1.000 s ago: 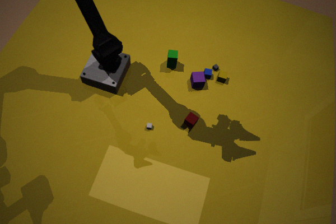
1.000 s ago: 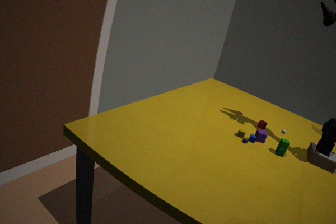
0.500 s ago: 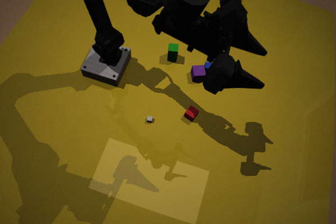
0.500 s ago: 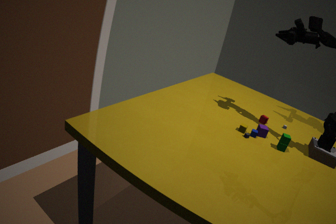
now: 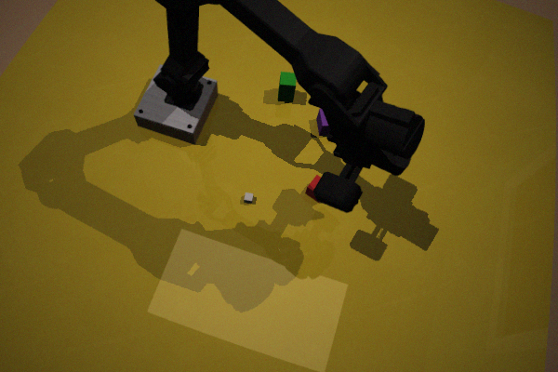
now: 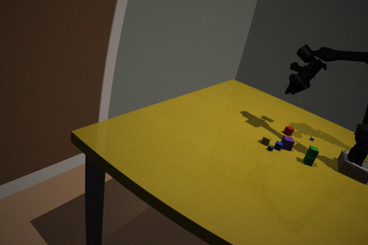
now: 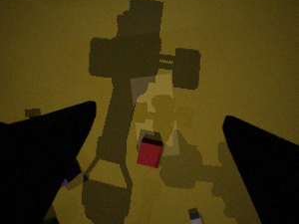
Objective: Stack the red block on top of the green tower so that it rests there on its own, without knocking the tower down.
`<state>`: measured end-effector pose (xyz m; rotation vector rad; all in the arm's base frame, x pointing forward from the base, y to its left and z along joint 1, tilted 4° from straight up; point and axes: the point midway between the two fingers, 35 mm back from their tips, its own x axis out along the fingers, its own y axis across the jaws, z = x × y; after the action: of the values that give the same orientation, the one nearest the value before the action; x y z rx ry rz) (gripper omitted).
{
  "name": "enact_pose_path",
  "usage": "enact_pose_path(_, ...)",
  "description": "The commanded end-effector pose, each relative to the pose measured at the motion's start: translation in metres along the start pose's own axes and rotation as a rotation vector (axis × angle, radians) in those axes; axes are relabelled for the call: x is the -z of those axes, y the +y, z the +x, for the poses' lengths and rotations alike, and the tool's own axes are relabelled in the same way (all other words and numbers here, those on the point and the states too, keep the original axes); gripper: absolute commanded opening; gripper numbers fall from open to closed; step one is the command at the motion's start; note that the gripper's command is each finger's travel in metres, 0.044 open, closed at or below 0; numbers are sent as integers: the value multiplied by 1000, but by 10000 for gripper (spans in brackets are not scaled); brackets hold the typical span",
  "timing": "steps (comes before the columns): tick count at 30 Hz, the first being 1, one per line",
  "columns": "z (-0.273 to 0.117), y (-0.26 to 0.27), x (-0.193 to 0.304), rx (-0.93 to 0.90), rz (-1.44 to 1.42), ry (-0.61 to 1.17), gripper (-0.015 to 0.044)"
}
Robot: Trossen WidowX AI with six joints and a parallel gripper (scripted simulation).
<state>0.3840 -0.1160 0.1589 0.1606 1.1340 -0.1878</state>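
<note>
Block under inspection: red block (image 7: 149, 152), small rigid cube, flat faces, sharp edges. Judged light and stiff, not fragile; faces look smooth, so possibly a bit slippery under a weak pinch. Best hold, in my judgement: two opposite side faces, approx. mid-height, leaving bottom face free for setting down flat.

Location: lies on yellow table (image 6: 172, 147), toward the middle of the surface, well apart from green tower (image 6: 310, 155), which stands nearer the robot base (image 5: 177, 109). Purple block (image 6: 287, 143) sits between the two, w/ smaller blue block (image 6: 278, 145) touching or just beside it. Tiny grey cube (image 5: 248, 197) lies apart, toward the near edge in top view.

Gripper (image 7: 156, 129): fingers spread about as wide as they go, nothing between them, touching nothing. Exterior view shows it high above the table, tilted down. Wrist view puts the red block roughly centred in the gap, lower in frame.

Tower: two green cubes stacked, narrow footprint; judged easy to topple w/ any sideways nudge. Placement will call for a straight vertical approach.
</note>
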Motion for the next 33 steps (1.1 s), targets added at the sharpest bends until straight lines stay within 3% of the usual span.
enact_pose_path(1,29,7,40,49,50,216,440)
enact_pose_path(5,46,11,74,110,79,394,440)
enact_pose_path(13,45,7,82,114,80,403,440)
enact_pose_path(21,85,2,101,114,80,403,440)
enact_pose_path(33,95,1,106,115,80,403,440)
